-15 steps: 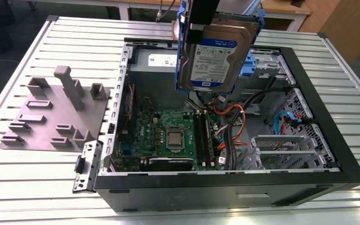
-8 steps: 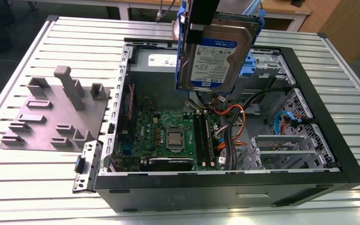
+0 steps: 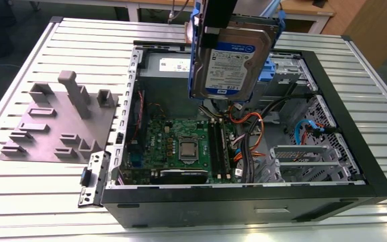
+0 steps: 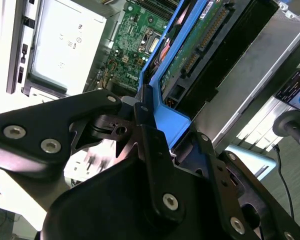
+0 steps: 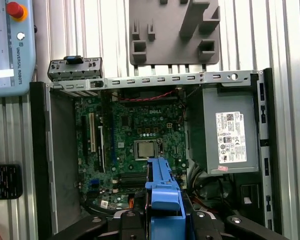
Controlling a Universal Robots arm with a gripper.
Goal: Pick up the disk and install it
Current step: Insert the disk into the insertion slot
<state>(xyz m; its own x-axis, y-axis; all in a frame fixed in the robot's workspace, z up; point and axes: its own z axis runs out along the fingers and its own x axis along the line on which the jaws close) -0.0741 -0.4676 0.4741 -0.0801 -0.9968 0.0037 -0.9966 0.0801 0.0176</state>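
The disk (image 3: 231, 63), silver-grey with a white-and-blue label and blue side rails, hangs on edge above the open computer case (image 3: 344, 121), over its far middle part. My gripper (image 3: 213, 27) is shut on the disk's upper end from above. In the second wrist view the black fingers (image 4: 142, 125) clamp the blue rail (image 4: 172, 120), and the disk's green board and connector (image 4: 200, 50) face the camera. In the first wrist view the blue rail (image 5: 162, 187) sticks out past the gripper (image 5: 162, 220), over the motherboard (image 5: 135, 135).
The case lies on its side on a slatted metal table (image 3: 32, 176). Inside are the grey power-supply box (image 5: 230, 135), loose cables (image 3: 247, 126) and a silver drive cage (image 3: 291, 73) with a blue latch. A grey fixture plate (image 3: 59, 121) stands at the exterior view's left.
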